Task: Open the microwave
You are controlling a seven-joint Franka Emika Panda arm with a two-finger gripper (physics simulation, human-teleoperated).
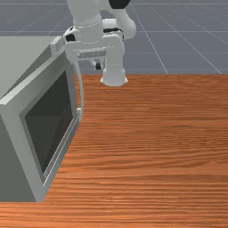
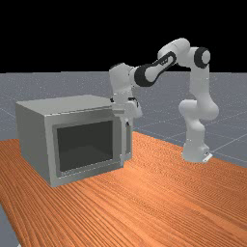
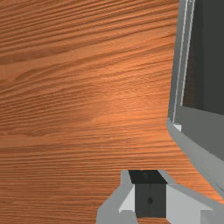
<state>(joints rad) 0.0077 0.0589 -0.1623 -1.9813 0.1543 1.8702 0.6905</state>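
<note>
Reading the front view from left to right, the microwave (image 1: 22,55) could be sliding on the bench (image 1: 156,133) if a stray push is landing on its body; its door (image 1: 50,122) could be failing to swing if the pull is running across its face; and the handle (image 1: 81,91) could be slipping free, since the end effector (image 1: 98,66) is pressing its 2 fingers together, holding nothing. In that order, the microwave and its handle are lying leftward, the end effector hanging just right of the handle's upper part.
</note>
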